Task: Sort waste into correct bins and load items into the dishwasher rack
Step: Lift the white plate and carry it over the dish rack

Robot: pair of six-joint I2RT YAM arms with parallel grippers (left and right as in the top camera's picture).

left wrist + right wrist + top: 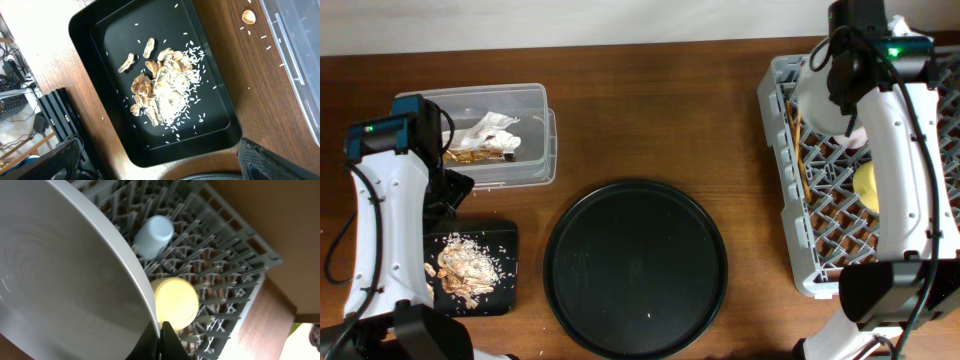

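Over on the right, the right gripper (160, 336) is pinched tight on the rim of the grey round plate (65, 275). It holds the plate on edge above the far left part of the dishwasher rack (782, 200). From the wrist camera the plate fills the left part of the view, with its edge running straight down into the closed fingertips. Just past that edge, down in the rack's grid, the light-blue cup (154, 235) lies on its side. The yellow bowl (175, 302) sits nearer the fingertips, and neither one touches the plate. From above, the chopsticks (801, 150) lie along the rack's left side. A bit of the pink cup (857, 141) shows beside the arm.

At the left, the left gripper (453, 192) hangs with its jaws spread wide and nothing between them. It is just above the far end of the shallow black tray (80, 30). The food scraps (150, 85) and rice are heaped in the middle of that tray, below and apart from the fingers (272, 160). One stray scrap (248, 16) lies on the table (650, 110) between the tray and the clear tub (535, 100). The snack wrapper (485, 140) is crumpled inside that tub. The large round black tray (635, 268) sits mid-table between the two arms.
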